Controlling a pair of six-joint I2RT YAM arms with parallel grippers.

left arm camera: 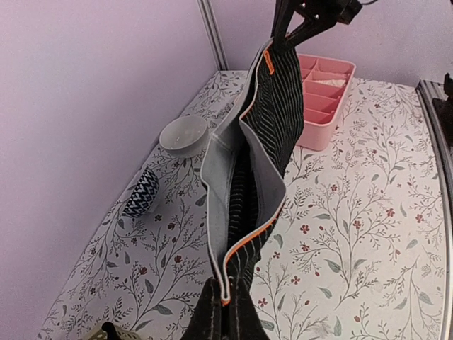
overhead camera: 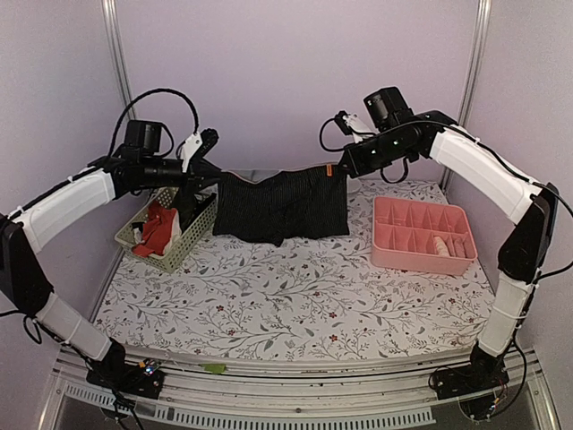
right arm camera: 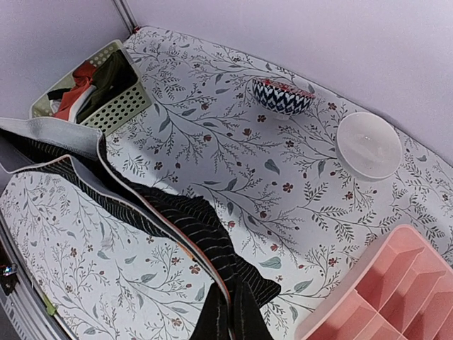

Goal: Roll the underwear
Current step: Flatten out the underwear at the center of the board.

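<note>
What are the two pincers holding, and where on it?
Both hold the black underwear by its top edge: left pincer at one corner, right pincer at the other.

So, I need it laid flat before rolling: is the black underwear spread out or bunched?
Spread, not laid flat: the black underwear hangs stretched by its waistband between the left jaws and the right jaws.

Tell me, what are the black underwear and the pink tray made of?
The black underwear is probably soft knit cloth, matte: fine ribs, sagging folds. The pink tray looks like moulded plastic, smooth, faintly glossy: stiff thin dividers.
</note>
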